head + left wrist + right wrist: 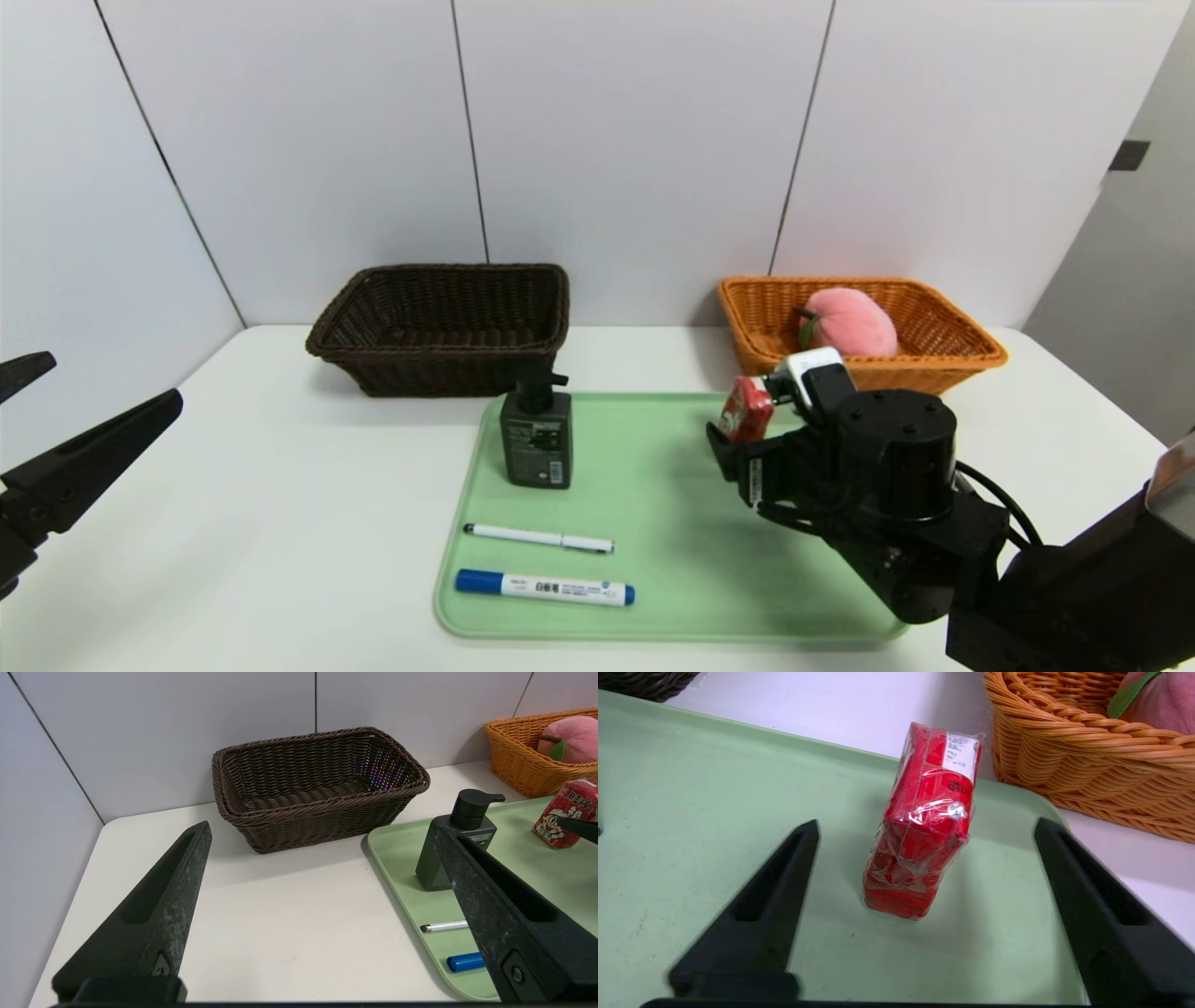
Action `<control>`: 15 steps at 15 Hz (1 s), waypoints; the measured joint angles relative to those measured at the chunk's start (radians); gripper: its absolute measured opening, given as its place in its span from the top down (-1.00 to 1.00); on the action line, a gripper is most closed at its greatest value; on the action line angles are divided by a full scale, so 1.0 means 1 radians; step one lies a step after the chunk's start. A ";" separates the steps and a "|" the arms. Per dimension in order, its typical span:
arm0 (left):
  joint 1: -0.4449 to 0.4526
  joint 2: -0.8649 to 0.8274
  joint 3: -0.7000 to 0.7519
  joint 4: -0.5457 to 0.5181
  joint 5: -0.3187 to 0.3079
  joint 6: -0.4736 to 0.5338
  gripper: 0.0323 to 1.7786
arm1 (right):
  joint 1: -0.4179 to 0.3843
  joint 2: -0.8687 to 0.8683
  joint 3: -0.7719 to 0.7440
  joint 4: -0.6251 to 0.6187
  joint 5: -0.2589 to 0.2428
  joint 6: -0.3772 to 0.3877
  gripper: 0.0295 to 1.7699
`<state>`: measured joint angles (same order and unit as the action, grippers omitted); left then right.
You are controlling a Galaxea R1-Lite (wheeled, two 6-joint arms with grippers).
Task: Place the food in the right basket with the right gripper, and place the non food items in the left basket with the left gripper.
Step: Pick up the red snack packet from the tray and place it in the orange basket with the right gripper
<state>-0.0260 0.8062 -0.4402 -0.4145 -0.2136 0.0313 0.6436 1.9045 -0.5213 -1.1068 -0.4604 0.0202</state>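
I see only the peach inside the orange basket; my right end effector stands released around the snack packet on the green tray, while bottle, pen and marker wait there and the left end effector is released too.

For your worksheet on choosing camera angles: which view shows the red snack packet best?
The right wrist view: the red snack packet fills the centre, unobstructed. The head view shows it small, partly hidden; the left wrist view catches it at the edge.

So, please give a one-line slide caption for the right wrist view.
Open right gripper straddles the red snack packet on the green tray, beside the orange basket.
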 joint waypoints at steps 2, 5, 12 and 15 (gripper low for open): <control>0.000 -0.001 0.000 0.000 0.000 0.000 -0.90 | 0.001 0.001 0.005 0.001 0.000 0.001 -0.30; 0.000 -0.001 0.000 0.000 0.000 0.000 -0.90 | 0.003 0.002 0.012 0.001 0.001 0.003 0.10; 0.000 -0.006 -0.001 -0.001 0.000 -0.001 -0.90 | 0.016 0.013 0.014 -0.003 0.007 0.004 0.98; 0.000 -0.007 0.004 0.000 0.000 -0.001 -0.90 | 0.017 0.017 0.016 -0.003 0.007 0.010 0.98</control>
<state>-0.0260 0.7994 -0.4366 -0.4147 -0.2134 0.0306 0.6609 1.9219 -0.5055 -1.1098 -0.4536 0.0298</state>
